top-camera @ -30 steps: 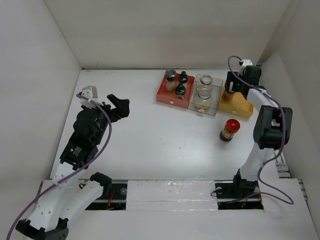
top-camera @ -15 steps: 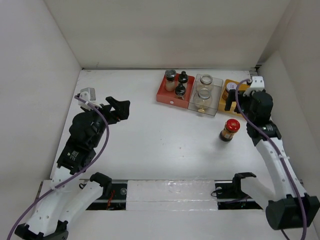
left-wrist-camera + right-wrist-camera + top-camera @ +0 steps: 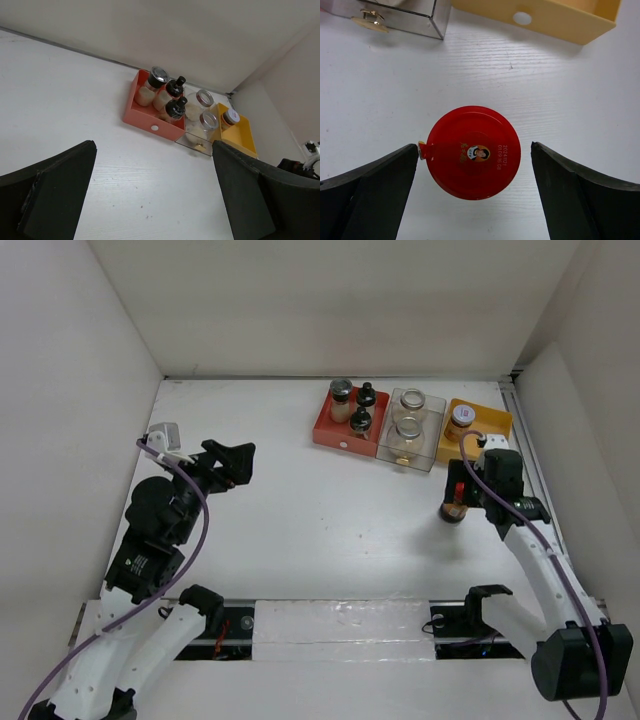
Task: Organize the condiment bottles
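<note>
The red-capped brown bottle (image 3: 474, 152) stands on the white table in front of the trays. My right gripper (image 3: 474, 147) is open directly above it, one finger on each side of the cap, neither touching. In the top view the gripper (image 3: 468, 488) hides most of the bottle (image 3: 454, 511). A red tray (image 3: 335, 430) holds the grey-lidded shaker (image 3: 341, 390) and two black-capped shakers (image 3: 366, 395). A clear tray (image 3: 430, 445) holds two squat glass jars (image 3: 411, 400). A yellow tray (image 3: 485, 430) holds the silver-lidded labelled jar (image 3: 461, 416). My left gripper (image 3: 235, 458) is open and empty at the far left.
White walls close in the table at the back and on both sides. The three trays stand side by side at the back right. The left wrist view shows them from afar, the red tray (image 3: 150, 114) nearest. The yellow tray's front wall (image 3: 560, 22) lies just beyond the bottle.
My right gripper has left the yellow tray, where the silver-lidded jar now stands alone, and come back toward me over the red-capped bottle. The left arm has shifted slightly.
</note>
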Robot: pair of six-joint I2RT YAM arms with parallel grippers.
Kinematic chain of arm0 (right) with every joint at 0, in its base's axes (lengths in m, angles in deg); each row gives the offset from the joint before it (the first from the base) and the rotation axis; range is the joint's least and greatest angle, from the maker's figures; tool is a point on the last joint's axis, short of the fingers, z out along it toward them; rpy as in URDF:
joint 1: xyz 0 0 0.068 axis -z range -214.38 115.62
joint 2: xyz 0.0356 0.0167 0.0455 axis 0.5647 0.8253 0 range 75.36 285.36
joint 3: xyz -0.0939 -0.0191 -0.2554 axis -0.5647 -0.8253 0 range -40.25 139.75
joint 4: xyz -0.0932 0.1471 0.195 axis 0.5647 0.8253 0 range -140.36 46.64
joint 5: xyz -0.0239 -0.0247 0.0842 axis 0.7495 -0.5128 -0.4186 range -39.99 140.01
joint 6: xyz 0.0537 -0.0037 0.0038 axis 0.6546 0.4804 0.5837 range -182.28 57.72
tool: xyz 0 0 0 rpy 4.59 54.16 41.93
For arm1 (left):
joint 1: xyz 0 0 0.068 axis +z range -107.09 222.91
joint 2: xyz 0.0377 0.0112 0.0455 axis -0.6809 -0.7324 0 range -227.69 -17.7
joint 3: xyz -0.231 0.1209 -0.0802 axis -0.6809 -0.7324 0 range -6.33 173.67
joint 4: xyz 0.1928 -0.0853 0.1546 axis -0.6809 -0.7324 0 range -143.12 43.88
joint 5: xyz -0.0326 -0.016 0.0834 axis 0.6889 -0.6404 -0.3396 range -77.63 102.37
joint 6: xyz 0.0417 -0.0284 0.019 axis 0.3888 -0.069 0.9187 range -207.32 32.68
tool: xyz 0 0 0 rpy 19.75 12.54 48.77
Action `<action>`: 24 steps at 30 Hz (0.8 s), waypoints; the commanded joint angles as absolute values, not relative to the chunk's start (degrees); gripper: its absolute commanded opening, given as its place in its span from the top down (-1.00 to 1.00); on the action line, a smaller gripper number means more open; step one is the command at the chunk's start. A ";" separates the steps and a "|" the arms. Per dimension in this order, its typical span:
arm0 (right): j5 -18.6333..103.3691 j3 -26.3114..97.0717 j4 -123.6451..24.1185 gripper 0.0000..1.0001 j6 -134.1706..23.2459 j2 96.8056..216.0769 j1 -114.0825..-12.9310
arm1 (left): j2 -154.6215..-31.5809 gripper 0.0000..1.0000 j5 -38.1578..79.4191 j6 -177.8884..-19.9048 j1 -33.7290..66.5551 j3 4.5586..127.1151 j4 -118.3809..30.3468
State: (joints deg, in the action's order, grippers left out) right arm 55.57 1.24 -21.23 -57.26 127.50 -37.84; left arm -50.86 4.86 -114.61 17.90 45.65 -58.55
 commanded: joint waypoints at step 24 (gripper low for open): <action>60.11 16.59 -26.45 -0.19 -59.55 125.35 -38.25 | -51.09 -0.96 6.13 -114.30 18.13 45.35 -55.96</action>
